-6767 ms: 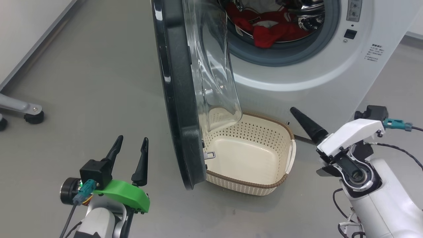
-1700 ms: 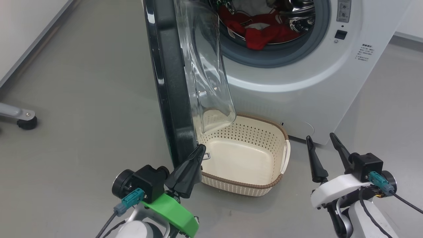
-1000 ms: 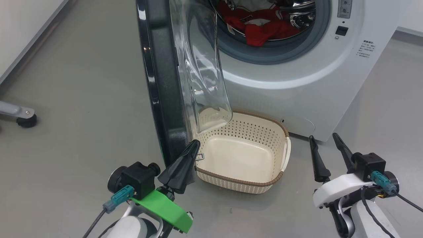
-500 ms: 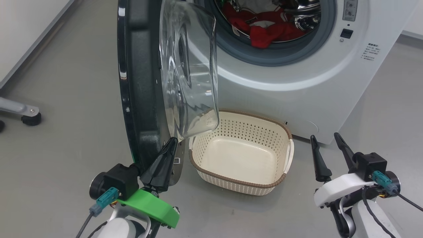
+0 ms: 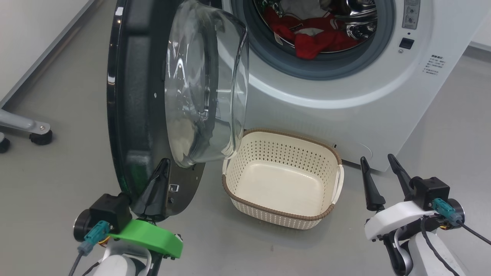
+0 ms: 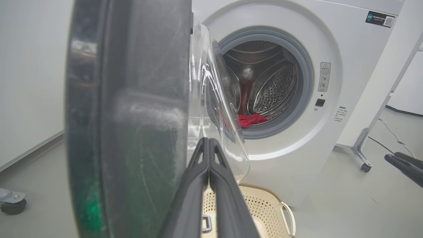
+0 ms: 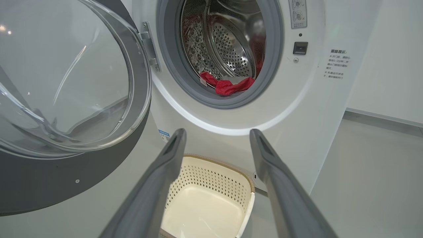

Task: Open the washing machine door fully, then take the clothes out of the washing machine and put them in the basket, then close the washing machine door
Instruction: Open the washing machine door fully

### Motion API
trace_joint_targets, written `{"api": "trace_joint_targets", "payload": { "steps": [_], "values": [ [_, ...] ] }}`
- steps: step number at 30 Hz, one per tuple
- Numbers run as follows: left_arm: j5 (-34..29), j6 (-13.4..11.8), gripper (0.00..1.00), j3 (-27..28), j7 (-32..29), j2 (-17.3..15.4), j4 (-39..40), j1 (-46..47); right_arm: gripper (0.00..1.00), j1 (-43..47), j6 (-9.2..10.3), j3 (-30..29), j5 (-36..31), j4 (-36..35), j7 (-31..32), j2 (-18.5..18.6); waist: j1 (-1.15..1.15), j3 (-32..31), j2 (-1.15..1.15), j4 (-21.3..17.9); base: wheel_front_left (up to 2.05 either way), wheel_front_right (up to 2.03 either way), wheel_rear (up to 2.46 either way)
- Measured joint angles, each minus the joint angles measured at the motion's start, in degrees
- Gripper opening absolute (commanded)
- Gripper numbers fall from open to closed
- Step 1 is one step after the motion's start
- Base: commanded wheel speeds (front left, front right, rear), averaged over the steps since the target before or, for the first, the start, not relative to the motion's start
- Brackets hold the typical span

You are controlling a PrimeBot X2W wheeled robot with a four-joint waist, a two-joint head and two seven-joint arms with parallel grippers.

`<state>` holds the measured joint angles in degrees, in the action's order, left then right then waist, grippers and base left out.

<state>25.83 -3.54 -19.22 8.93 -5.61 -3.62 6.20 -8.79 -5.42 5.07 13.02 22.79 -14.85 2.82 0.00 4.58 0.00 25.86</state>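
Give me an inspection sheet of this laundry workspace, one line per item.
Surface: smooth grey floor.
Job's things: washing machine with its door swung open to the left of the drum opening; red clothes lie in the drum; basket stands on the floor in front of the machine with nothing in it.
Clutter: nothing seen.
Grippers: left gripper shut, its tip at the door's lower inner edge, apparently touching; right gripper open, holding nothing, right of the basket.
Cables: left wrist cable and right wrist cable each run from a teal plug off the picture's edge.
Surroundings: white wall on the left; a wheeled stand leg beside it.
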Motion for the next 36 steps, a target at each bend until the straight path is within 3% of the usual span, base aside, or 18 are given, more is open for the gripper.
{"api": "trace_joint_targets", "payload": {
  "steps": [36],
  "values": [
    [4.4, -1.8, 0.0, 17.6, 4.3, -5.1, -13.4, 8.7, 1.0, -2.6, -0.09, 0.3, -2.6, -0.9, 0.0, 0.0, 0.0, 6.3, 0.0, -2.6, 0.0, 0.0, 0.0]
  ]
}}
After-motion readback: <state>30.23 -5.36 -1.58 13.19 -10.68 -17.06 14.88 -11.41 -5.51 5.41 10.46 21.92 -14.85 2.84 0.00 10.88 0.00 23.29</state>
